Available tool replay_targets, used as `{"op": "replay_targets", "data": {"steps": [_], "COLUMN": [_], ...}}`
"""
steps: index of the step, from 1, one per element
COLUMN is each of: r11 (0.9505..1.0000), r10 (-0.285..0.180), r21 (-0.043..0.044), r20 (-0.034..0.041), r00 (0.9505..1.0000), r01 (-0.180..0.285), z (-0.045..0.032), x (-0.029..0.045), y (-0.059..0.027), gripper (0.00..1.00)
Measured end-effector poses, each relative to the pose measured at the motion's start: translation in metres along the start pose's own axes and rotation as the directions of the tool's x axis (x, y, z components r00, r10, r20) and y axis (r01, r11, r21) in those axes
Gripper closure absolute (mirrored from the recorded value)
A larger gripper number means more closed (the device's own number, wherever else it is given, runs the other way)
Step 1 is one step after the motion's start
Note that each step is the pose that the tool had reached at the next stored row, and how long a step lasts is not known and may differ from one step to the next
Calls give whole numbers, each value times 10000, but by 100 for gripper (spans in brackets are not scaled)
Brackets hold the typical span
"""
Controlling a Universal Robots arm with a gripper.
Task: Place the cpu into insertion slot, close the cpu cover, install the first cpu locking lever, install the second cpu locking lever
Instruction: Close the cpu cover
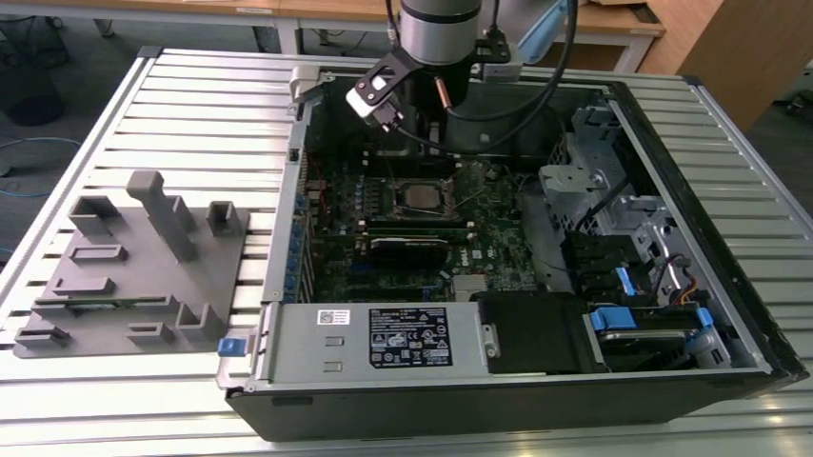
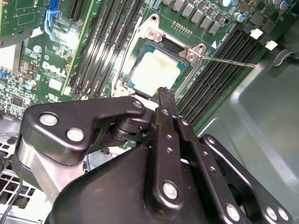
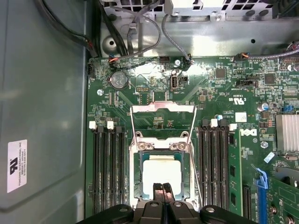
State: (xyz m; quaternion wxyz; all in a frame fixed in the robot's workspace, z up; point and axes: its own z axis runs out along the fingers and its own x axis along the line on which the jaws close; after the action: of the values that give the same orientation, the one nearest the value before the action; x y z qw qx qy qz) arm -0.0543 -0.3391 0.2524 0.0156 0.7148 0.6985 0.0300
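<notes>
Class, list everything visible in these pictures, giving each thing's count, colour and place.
cpu: one, silver-grey, in the insertion slot.
cpu cover: one, silvery, standing open beside the cpu.
locking levers: two, silvery wire, angled out beside the slot.
computer case: one, black, on the table.
power supply: one, grey, inside the case.
fixture block: one, grey, exterior view's left.
table: one, silvery slats, under everything.
end effector: one, black, shut, over the cpu's edge.

One cpu [image 3: 161, 172], one insertion slot [image 3: 138, 175], one end effector [image 3: 163, 188]
</notes>
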Motion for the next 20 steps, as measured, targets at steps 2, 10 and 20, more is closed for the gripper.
{"op": "replay_targets", "data": {"steps": [2,10,20], "r11": [10000,10000,10000], "r10": [0,0,0], "r21": [-1,-2,0], "r20": [-1,-2,0], "r00": [10000,10000,10000], "r01": [0,0,0], "z": [-15,-69,-72], "x": [0,2,1], "y": [1,5,5], "gripper": [89,89,89]}}
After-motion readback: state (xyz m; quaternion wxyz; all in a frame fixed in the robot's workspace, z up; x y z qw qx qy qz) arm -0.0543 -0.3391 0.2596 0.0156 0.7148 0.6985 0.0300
